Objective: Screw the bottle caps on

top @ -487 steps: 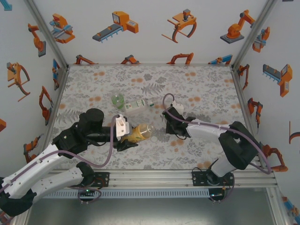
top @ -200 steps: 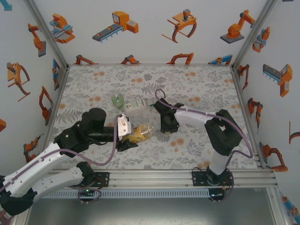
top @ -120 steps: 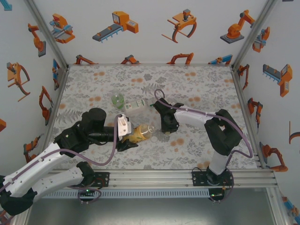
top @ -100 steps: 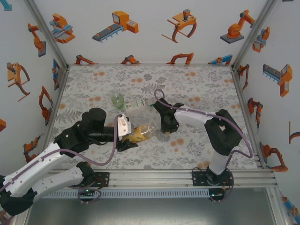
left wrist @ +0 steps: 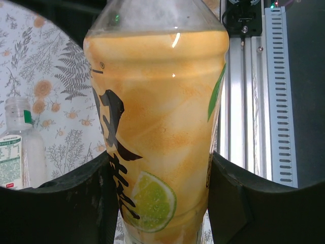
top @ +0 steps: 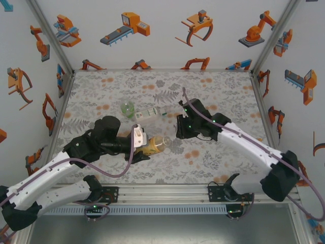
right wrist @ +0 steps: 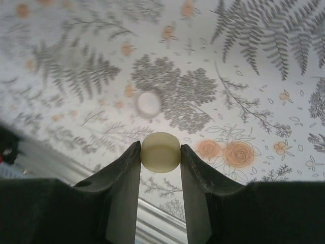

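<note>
- Viewing from the top external camera, the left gripper (top: 144,148) is clamped on the amber bottle (top: 156,144) near the middle of the table (top: 218,91). The bottle is laid over, its neck end turned toward the right arm.
- Same view: the right gripper (top: 179,129) stands just right of that neck, close to it but apart. What sits between its jaws is too small to make out here.
- Same view: the clear bottle (top: 150,115) lies on its side just behind the amber bottle. The green-tinted bottle (top: 127,108) sits beside it to the left. Neither arm touches either one.
- Left wrist camera: the amber bottle (left wrist: 157,127) carries a yellow label with a lime picture. The black fingers (left wrist: 76,203) press on both its flanks, so the jaws are closed on its body. Whether its mouth bears a cap cannot be told.
- Same view: the clear bottle (left wrist: 15,152), with a green-white label, shows at the left edge over the floral cloth. An aluminium rail (left wrist: 249,101) runs down the right side.
- Right wrist camera: the right gripper (right wrist: 160,155) has its jaws pinched on a pale round cap (right wrist: 160,151). The cap is held at the very tips, with the fingers (right wrist: 124,188) touching it on either side.
- Same view: a second cap (right wrist: 149,103), whitish and blurred, lies on the floral cloth beyond the held one, apart from it.
</note>
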